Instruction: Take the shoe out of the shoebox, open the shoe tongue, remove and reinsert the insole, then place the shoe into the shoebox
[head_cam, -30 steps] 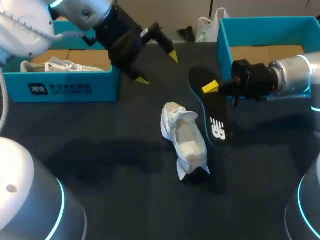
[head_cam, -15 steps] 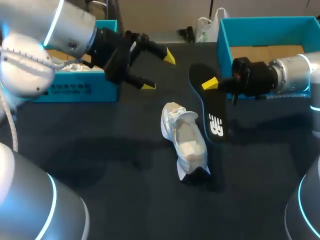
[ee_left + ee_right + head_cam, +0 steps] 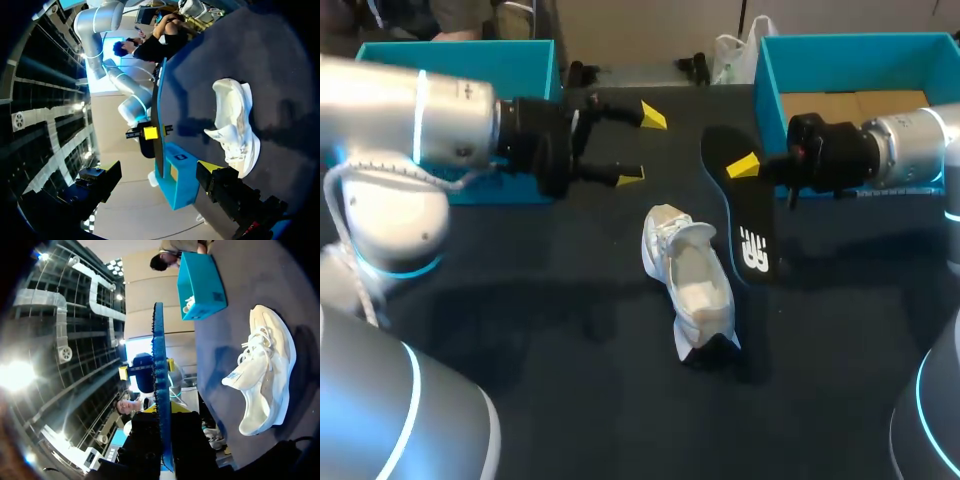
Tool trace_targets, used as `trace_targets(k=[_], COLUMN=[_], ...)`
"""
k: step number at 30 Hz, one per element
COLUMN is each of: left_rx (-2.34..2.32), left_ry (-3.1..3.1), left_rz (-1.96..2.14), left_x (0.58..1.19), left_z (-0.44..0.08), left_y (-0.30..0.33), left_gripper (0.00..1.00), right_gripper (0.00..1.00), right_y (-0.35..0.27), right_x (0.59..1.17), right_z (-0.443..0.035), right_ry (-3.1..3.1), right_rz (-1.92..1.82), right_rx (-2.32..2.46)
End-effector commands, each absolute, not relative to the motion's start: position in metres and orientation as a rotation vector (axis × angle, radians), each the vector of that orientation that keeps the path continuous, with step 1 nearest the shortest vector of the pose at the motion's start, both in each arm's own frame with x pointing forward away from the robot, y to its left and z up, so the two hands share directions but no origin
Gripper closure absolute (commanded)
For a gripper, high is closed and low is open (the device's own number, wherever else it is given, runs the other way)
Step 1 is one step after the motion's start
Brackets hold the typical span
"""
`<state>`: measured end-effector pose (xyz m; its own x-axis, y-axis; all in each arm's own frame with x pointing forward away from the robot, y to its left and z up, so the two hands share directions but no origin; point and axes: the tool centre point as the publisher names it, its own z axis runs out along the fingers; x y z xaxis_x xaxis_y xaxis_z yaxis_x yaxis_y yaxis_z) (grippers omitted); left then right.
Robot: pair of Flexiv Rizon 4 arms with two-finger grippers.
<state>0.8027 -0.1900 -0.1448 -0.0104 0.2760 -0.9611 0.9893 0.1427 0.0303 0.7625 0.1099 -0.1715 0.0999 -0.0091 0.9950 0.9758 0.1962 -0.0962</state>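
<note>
shoe (image 3: 688, 290) – white, mid-table | insole (image 3: 748, 235) – black, raised beside shoe | shoebox (image 3: 767, 95) teal, open

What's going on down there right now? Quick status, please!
Left pincer open, empty. Right pincer shut on black insole. White shoe on table, beside insole. Nothing between them.

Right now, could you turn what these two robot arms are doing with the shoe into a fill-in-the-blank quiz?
The right gripper is shut on the black ____.
The white shoe rests on the dark ____.
The left gripper hovers with its fingers ____, holding nothing.
Missing words: insole; table; open.
</note>
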Motion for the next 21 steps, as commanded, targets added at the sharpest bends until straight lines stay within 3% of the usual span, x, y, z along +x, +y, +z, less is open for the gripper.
trace_targets(k=[1, 21], left_rx=[1.143, 1.067], left_ry=[1.420, 1.269], left_rz=[-0.971, -1.060], left_x=[0.802, 0.807], left_z=[-0.152, -0.168], left_y=[-0.200, -0.210], left_gripper=[0.00, 0.00], right_gripper=[1.00, 1.00], right_y=[0.112, 0.123], right_x=[0.760, 0.755], right_z=[-0.171, -0.171], right_ry=[-1.210, -1.237], right_rz=[-1.000, -1.023], right_rx=[-1.100, -1.107])
